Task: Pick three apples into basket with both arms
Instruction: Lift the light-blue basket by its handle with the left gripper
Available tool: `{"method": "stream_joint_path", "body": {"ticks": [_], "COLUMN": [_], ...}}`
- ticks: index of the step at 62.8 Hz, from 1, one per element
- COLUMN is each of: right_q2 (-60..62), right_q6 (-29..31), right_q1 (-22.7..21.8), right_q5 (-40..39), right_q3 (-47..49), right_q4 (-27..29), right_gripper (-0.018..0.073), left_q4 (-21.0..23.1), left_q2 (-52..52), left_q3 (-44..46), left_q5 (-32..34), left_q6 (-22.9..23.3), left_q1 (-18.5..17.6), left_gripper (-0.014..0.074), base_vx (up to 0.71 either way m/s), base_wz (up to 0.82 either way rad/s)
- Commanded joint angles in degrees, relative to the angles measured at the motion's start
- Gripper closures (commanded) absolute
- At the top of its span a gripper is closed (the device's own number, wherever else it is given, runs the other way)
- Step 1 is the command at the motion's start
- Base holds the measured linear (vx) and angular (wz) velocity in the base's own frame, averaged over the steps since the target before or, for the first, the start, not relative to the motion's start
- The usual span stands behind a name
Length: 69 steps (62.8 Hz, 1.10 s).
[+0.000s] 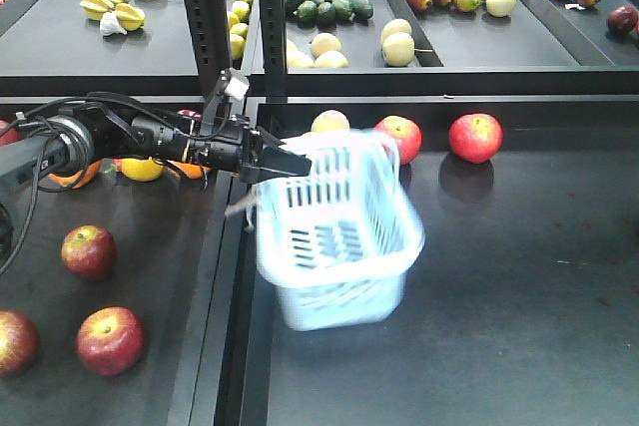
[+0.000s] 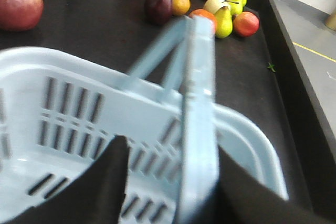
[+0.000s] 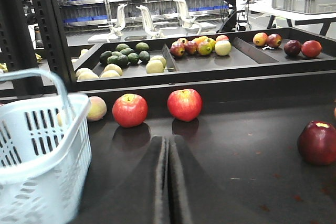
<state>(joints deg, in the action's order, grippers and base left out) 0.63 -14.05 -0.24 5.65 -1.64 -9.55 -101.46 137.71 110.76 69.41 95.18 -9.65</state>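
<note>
Pale blue basket [image 1: 339, 266] hangs from the left gripper [image 1: 298, 161], clamped on its handle [image 2: 199, 103]; the right gripper [image 3: 169, 182], closed and empty, must open for the apple [image 3: 129, 110] nearest the basket.

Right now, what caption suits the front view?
Left gripper holds the tilted blue basket by its handle, red apples around.

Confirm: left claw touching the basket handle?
Touching. Left wrist view: the basket handle runs between the fingers of the left claw, one finger flush against it. Front view: basket tilted, its handle at that claw.
</note>
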Motion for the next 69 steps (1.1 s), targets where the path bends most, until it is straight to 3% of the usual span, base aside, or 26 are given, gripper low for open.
{"method": "stream_joint_path", "body": {"ticks": [1,3,12,28,34,45,69], "right_q2": [0.58,0.58,0.58,0.58,0.58,0.58,0.58], "right_q6": [0.44,0.44,0.44,0.44,0.44,0.44,0.44], "right_q1": [-0.32,-0.32,-0.32,-0.32,-0.32,-0.32,-0.32], "right_q5": [-4.26,-4.26,-4.26,-4.26,-4.26,-4.26,-4.26], "right_q3": [-0.81,-0.81,-0.81,-0.81,-0.81,-0.81,-0.81], "right_q4": [-0.56,-0.56,-0.56,-0.56,-0.56,-0.56,-0.56], "right_gripper": [0.0561,0.0561,0.0561,0.0561,0.0561,0.0561,0.0561], "left_q4": [-0.14,-0.14,0.48,-0.10,-0.10,-0.10,-0.10], "left_q2": [-3.90,-3.90,-4.31,-9.42,-12.05,-18.65,-45.42], "left_q3": [1.73,1.73,1.73,1.73,1.73,-3.08,-35.49], "left_q5": [4.05,4.73,9.17,9.16,9.16,9.12,7.49], "left_q6": [1.44,1.37,3.14,19.25,28.07,28.02,28.02], "left_q1": [-0.23,-0.23,-0.29,-1.20,-1.39,-2.83,-3.51], "left_gripper": [0.0548,0.0608,0.0605,0.0604,0.0604,0.0604,0.0604], "base_vx": [0.00,0.00,0.00,0.00,0.00,0.00,0.00], "base_wz": [0.00,0.00,0.00,0.00,0.00,0.00,0.00]}}
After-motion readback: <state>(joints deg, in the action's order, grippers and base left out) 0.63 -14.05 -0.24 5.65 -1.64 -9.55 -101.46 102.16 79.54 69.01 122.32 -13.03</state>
